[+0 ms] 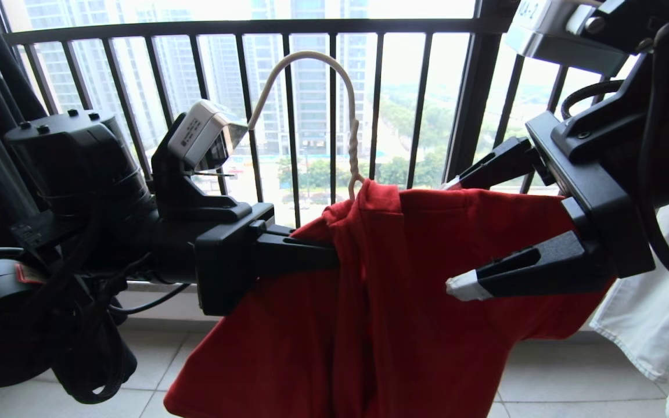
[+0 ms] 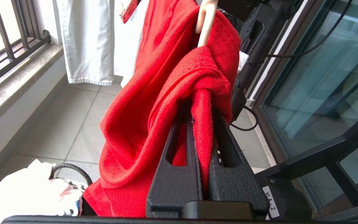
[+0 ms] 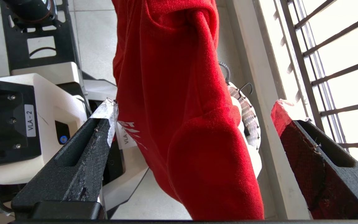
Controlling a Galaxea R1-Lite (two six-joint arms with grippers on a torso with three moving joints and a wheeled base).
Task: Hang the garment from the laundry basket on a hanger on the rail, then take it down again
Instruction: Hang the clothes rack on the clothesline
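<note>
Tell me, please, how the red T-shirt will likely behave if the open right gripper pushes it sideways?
The red T-shirt hangs in soft folds from the wire hanger, so it would probably fold and swing rather than resist. The left gripper pinches it shut near the neck; that side should stay. The right gripper straddles the sleeve, open.

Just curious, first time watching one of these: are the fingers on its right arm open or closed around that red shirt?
Open. The right gripper has its fingers spread wide either side of the red T-shirt's sleeve.

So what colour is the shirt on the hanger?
Bright red T-shirt, white lettering; clearest in the right wrist view.
</note>
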